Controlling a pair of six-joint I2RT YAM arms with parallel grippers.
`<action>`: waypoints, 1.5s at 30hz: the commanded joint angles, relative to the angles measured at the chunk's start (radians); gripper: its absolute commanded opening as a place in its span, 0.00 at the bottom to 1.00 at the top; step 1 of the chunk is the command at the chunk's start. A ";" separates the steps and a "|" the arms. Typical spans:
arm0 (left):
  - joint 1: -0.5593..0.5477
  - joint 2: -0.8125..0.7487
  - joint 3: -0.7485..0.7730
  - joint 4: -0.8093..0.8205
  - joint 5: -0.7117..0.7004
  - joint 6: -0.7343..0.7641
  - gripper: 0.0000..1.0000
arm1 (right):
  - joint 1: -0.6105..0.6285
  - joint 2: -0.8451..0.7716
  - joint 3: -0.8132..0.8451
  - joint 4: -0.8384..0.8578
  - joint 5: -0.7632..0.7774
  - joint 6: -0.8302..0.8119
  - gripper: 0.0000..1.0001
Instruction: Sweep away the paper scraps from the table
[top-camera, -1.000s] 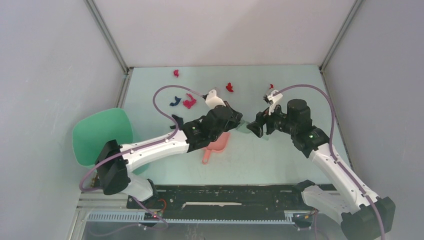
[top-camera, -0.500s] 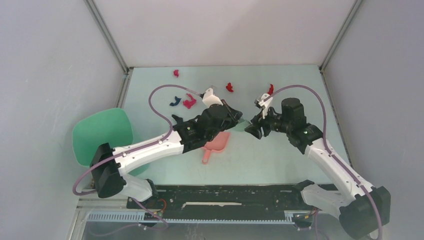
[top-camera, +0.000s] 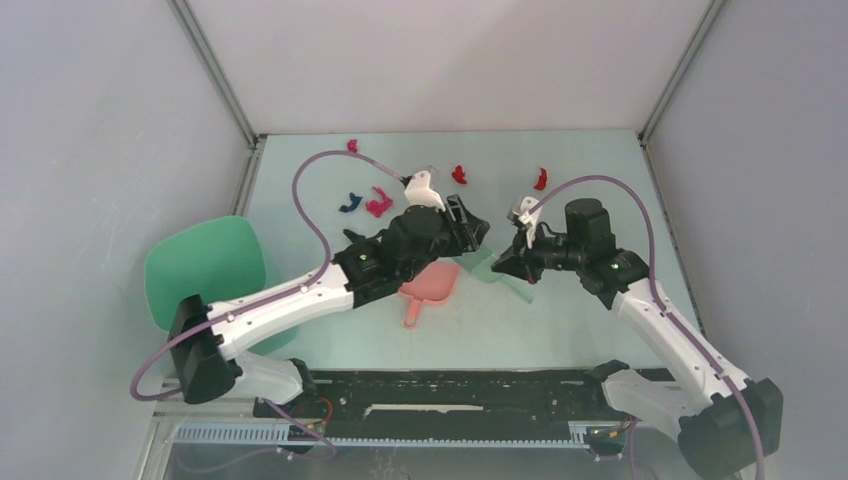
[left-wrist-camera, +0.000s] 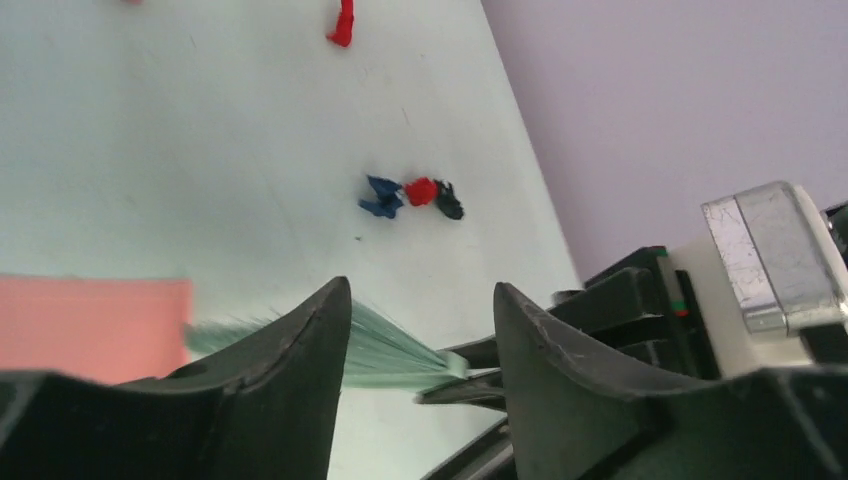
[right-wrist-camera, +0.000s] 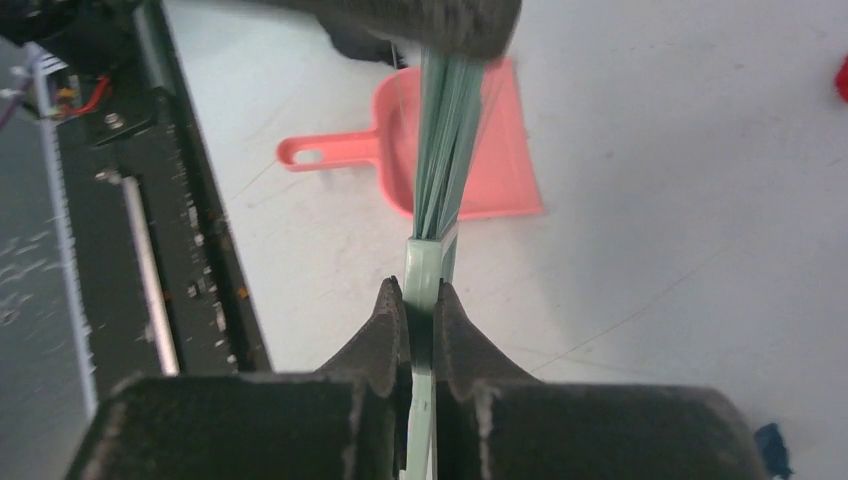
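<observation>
Right jaws pinch brush (right-wrist-camera: 425, 268), dustpan (right-wrist-camera: 503, 150) near

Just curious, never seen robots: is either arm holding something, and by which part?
The right gripper clamps the green brush by its handle; the left gripper is open, empty.

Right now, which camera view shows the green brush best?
Right wrist view: the green brush shows from handle to bristles, held in the right claw. Top view shows most of it; left wrist, blurred bristles only.
</observation>
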 joint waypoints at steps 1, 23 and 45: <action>0.009 -0.156 -0.033 0.033 0.063 0.388 0.66 | -0.047 -0.082 0.026 -0.185 -0.199 -0.072 0.00; 0.006 -0.325 -0.374 0.163 0.776 0.626 0.74 | -0.089 0.035 0.089 -0.470 -0.590 -0.103 0.00; 0.011 -0.204 -0.339 0.234 1.007 0.557 0.00 | -0.169 0.032 0.086 -0.481 -0.600 -0.117 0.43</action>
